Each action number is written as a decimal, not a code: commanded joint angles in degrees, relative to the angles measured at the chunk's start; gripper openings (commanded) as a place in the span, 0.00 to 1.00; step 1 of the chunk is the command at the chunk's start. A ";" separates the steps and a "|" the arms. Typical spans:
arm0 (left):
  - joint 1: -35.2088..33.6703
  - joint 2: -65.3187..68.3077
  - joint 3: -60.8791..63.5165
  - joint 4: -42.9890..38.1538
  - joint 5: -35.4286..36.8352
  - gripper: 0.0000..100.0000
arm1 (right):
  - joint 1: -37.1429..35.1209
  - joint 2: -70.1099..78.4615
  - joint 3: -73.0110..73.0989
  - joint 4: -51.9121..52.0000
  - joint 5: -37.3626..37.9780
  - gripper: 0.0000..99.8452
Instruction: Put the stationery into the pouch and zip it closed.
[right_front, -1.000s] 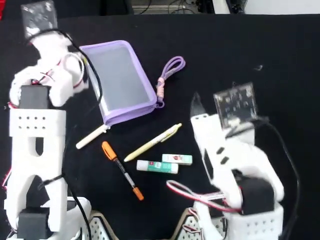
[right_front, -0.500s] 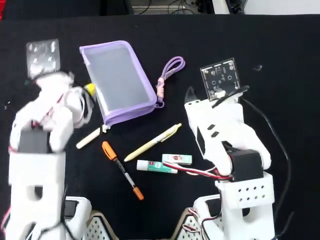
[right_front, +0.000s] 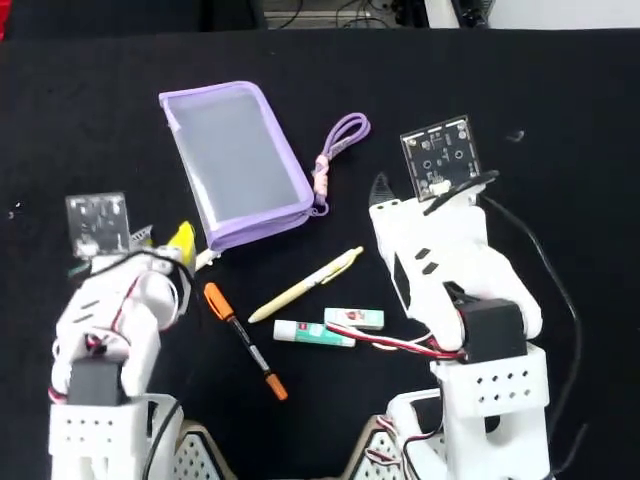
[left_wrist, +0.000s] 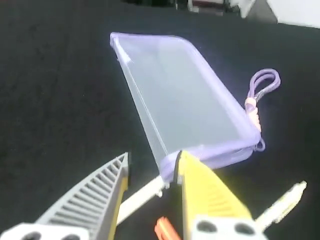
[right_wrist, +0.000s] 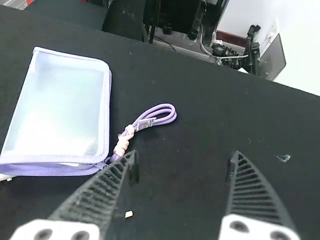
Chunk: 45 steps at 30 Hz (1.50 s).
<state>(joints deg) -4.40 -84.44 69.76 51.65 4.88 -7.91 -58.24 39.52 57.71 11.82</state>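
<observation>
The lilac pouch (right_front: 236, 160) lies flat at the back left of the black table, with its looped strap (right_front: 342, 138) at its right end. In front of it lie a white pen (right_front: 203, 260), an orange marker (right_front: 245, 342), a yellow pen (right_front: 306, 285) and two small white sticks (right_front: 314, 334) (right_front: 354, 319). My left gripper (left_wrist: 152, 156) is open, hovering over the pouch's (left_wrist: 180, 95) near edge and the white pen (left_wrist: 140, 197). My right gripper (right_wrist: 183, 156) is open and empty, right of the strap (right_wrist: 155, 116).
Black cloth covers the table (right_front: 540, 90). The right and far sides hold only a small white speck (right_wrist: 283, 158). Both arm bases stand at the near edge. Cables and equipment lie beyond the table's far edge.
The left arm has pulled back from beside the pouch toward the near edge. The right arm swung up toward the strap a second ago and has kept still since.
</observation>
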 joint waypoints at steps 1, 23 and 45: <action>1.01 -10.81 8.84 -4.04 -3.25 0.18 | -0.70 0.48 -0.13 -1.23 0.53 0.27; 6.73 -1.93 21.49 -17.14 -11.87 0.22 | -0.70 0.48 3.21 -5.89 0.62 0.27; 4.09 48.70 6.90 -51.52 -12.31 0.22 | -0.70 0.48 3.38 -6.07 0.62 0.27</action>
<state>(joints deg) 0.35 -39.43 80.31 6.11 -6.90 -7.91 -58.24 43.03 53.23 11.82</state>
